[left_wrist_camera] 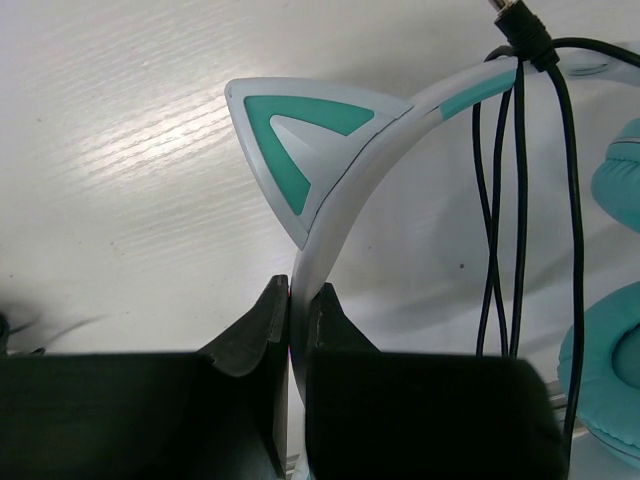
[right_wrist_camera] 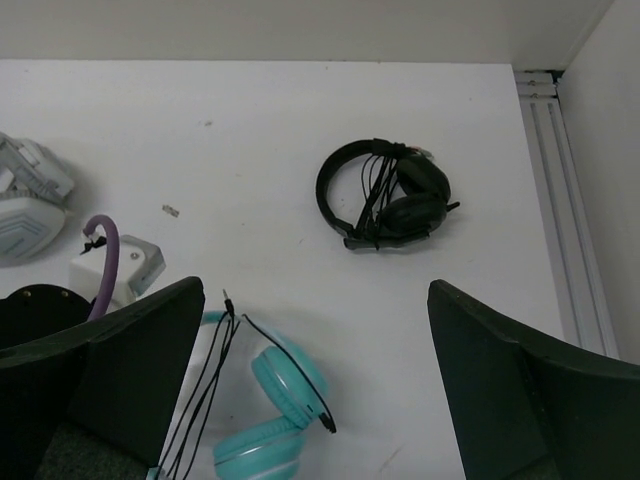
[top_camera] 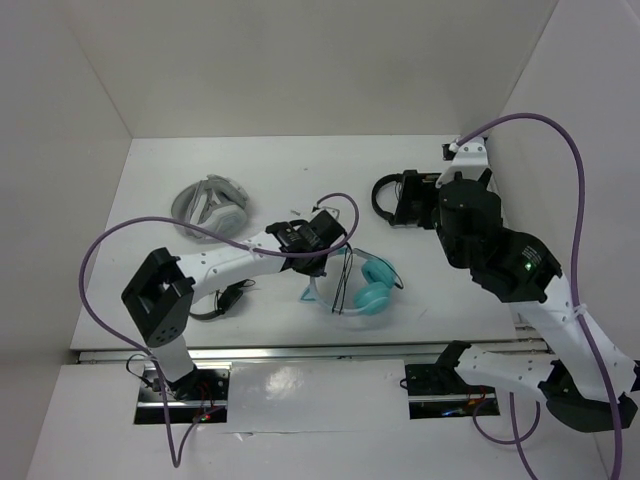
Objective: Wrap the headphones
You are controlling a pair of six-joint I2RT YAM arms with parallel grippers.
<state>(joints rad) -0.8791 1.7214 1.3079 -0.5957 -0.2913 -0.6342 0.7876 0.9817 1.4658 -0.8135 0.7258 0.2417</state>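
The teal headphones (top_camera: pixel 372 285) are held up over the white table (top_camera: pixel 280 160) near its front middle, with the ear cups to the right and the pale blue headband toward the left arm. The left gripper (left_wrist_camera: pixel 298 300) is closed on that headband (left_wrist_camera: pixel 345 200), its two dark fingers pinching the thin band from either side just below one cat-ear point (left_wrist_camera: pixel 300 140). The thin black cable (left_wrist_camera: pixel 518 200) hangs in several strands across the headband beyond the ear. It is looped over the band near the top of the left wrist view, and its metal jack plug (left_wrist_camera: pixel 510 14) sticks out just above. The teal ear cushions (left_wrist_camera: pixel 612 370) show at the right edge of that view. The right gripper (right_wrist_camera: pixel 316 300) hangs high over the table, jaws spread wide with nothing between them, well apart from the teal set. Below it, toward the back right, lie small black headphones (right_wrist_camera: pixel 385 195) with thin strands crossing their band. Bulky grey-white headphones (top_camera: pixel 210 208) lie at the back left
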